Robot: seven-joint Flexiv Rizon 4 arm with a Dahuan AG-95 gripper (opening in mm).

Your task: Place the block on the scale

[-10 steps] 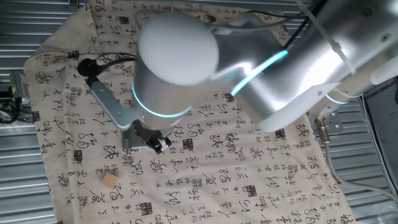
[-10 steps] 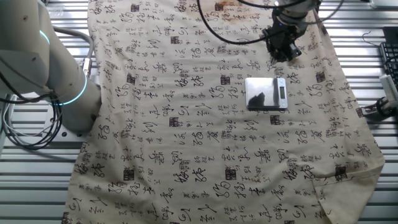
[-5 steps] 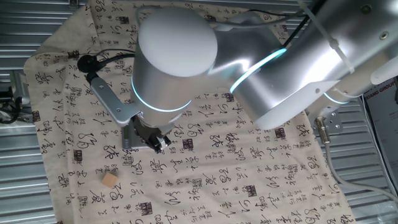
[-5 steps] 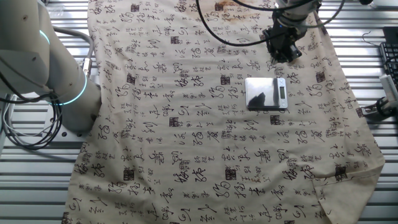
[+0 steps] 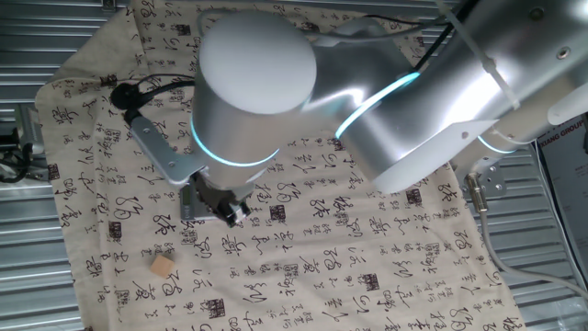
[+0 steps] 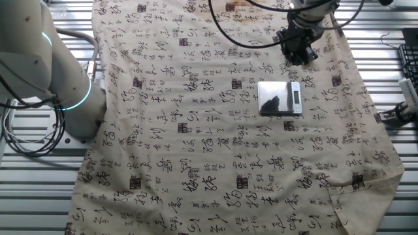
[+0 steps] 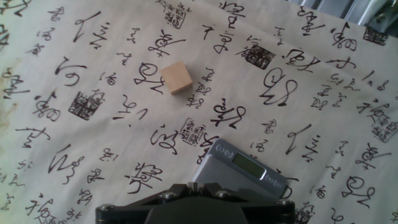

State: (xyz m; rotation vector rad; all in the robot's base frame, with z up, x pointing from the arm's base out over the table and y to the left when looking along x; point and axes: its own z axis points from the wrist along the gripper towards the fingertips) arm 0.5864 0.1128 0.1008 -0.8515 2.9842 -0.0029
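Observation:
The block (image 5: pixel 163 266) is a small tan cube lying on the printed cloth at the lower left, and it also shows in the hand view (image 7: pixel 176 78). The scale (image 6: pixel 279 98) is a shiny silver square plate with a display strip. In the hand view the scale (image 7: pixel 242 169) lies just ahead of the fingers, with the block farther off beyond it. My gripper (image 5: pixel 234 213) hangs low over the cloth, apart from the block, and it also shows in the other fixed view (image 6: pixel 297 51), beside the scale. Its jaws are together and empty. The block is hidden in the other fixed view.
A cream cloth (image 6: pixel 196 130) printed with black characters covers the table over ribbed metal. The robot's base (image 6: pixel 46 72) stands at the left. Black cables (image 6: pixel 248 36) trail to the hand. The arm's large body (image 5: pixel 367 110) blocks much of one fixed view.
The arm's wrist has shifted slightly to the left in one fixed view. The block and the scale have not moved.

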